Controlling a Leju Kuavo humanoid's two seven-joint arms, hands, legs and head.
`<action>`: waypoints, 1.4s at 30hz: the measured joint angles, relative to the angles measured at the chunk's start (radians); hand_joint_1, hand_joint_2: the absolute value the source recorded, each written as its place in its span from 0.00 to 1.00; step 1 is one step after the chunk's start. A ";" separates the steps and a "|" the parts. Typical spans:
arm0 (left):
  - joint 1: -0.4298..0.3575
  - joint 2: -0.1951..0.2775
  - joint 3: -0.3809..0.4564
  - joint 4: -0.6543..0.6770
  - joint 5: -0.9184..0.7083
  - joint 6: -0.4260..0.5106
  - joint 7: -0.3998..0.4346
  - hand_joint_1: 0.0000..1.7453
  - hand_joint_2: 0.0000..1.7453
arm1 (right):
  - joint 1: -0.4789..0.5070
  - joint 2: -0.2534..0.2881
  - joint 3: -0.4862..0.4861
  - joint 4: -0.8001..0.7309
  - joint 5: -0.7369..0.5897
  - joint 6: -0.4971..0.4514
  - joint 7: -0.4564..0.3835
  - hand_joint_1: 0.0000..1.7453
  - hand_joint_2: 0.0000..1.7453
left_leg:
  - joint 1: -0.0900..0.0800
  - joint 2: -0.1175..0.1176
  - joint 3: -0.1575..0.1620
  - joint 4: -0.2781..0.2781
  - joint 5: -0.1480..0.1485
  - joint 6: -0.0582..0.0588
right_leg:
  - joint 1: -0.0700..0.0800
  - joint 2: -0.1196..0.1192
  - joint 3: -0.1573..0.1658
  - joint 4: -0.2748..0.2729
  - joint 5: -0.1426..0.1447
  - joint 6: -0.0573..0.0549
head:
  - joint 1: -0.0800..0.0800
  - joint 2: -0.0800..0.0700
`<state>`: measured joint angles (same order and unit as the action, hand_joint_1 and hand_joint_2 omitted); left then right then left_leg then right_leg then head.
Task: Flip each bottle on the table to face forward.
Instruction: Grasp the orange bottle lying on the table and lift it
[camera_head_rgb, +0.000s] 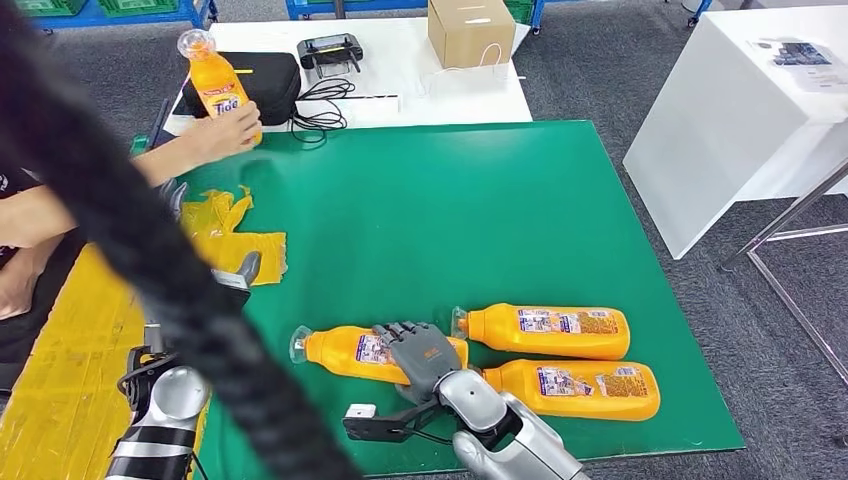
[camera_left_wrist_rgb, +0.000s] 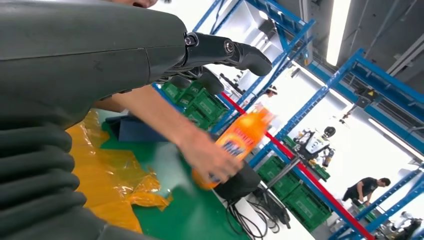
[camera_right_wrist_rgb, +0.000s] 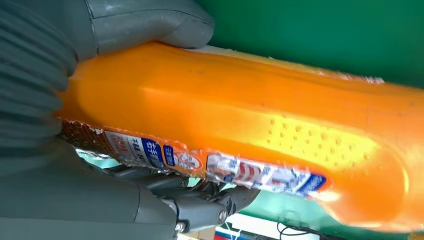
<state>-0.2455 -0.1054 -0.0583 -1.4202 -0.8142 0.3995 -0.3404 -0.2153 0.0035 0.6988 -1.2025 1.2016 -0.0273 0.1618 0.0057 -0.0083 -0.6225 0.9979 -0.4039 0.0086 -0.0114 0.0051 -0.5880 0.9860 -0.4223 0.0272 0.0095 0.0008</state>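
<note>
An orange bottle (camera_head_rgb: 345, 352) lying on the green table (camera_head_rgb: 480, 200) is gripped by the right hand (camera_head_rgb: 425, 355) and should be rolled gently, label upward; the left hand (camera_left_wrist_rgb: 220, 52) hangs open.

A green table (camera_head_rgb: 470, 190) carries three orange bottles lying on their sides near its front edge: one (camera_head_rgb: 345, 350) at the left, one (camera_head_rgb: 548, 331) beside it, one (camera_head_rgb: 578, 389) just in front. Crumpled yellow plastic (camera_head_rgb: 235, 240) lies at its left edge. A fourth orange bottle (camera_head_rgb: 218, 85) is held by a person at the far left corner.
</note>
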 joint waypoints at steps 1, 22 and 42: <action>0.001 0.000 -0.005 -0.002 0.009 -0.002 -0.002 0.00 1.00 | -0.002 0.003 -0.008 0.005 -0.027 -0.016 -0.016 1.00 1.00 | 0.000 0.000 0.001 0.000 0.000 0.000 | 0.000 0.000 0.001 0.000 0.000 0.000 | 0.000 0.000; 0.092 -0.012 -0.054 -0.123 0.328 -0.320 -0.025 0.00 1.00 | 0.188 0.084 -0.222 -0.277 -0.376 -0.317 -0.273 1.00 1.00 | 0.000 0.000 -0.004 0.000 -0.001 0.000 | 0.000 0.000 -0.003 0.000 0.000 0.000 | 0.000 0.000; 0.122 0.006 -0.181 -0.124 0.887 -0.766 0.007 0.00 1.00 | 0.225 0.171 -0.361 -0.374 -0.599 -0.439 -0.490 1.00 1.00 | 0.000 0.000 -0.004 0.000 -0.001 0.000 | 0.000 -0.001 -0.004 0.000 0.000 0.000 | 0.000 0.000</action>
<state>-0.1238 -0.0992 -0.2389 -1.5445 0.0728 -0.3662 -0.3333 0.0096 0.1741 0.3380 -1.5768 0.6028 -0.4662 -0.3281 0.0057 -0.0087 -0.6264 0.9978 -0.4044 0.0088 -0.0113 0.0044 -0.5917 0.9859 -0.4225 0.0272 0.0098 0.0008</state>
